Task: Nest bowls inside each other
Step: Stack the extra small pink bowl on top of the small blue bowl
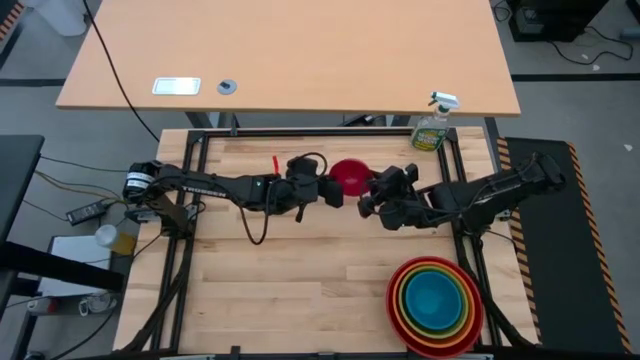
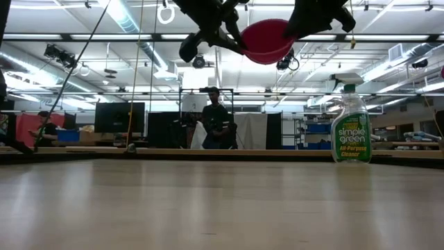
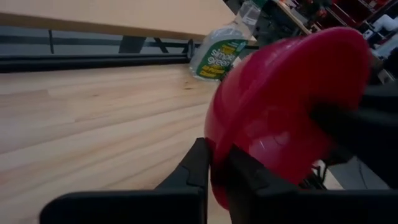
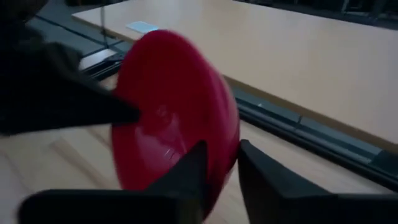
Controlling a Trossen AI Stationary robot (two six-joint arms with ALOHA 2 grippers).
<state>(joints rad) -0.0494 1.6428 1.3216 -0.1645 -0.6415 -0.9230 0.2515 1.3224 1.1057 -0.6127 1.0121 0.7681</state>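
A small magenta pink bowl (image 1: 349, 177) hangs high over the table's far middle, mouth up and slightly tilted in the low view (image 2: 267, 40). My left gripper (image 1: 333, 192) comes at it from the table's left and is shut on its rim. My right gripper (image 1: 370, 193) comes from the right and is closing on the opposite rim. At the near right corner, the red, orange, lime green and blue bowls (image 1: 435, 303) sit nested one inside another on the table. My left gripper (image 3: 219, 168) pinches the bowl's rim (image 3: 217, 146) on its left side, one finger inside the wall and one outside. The fingers slant slightly down from the table's left. The bowl is lifted clear of the table. My right gripper (image 4: 222, 162) has the bowl's rim (image 4: 224, 146) on its right side between its two fingers, one inside the wall and one outside. The fingers slant slightly down from the table's right, opposite my left gripper's finger (image 4: 93, 106).
A green spray bottle (image 1: 433, 125) stands at the table's far right edge, also in the low view (image 2: 350, 128). A second wooden table (image 1: 290, 50) lies beyond the far edge. People stand in the room behind.
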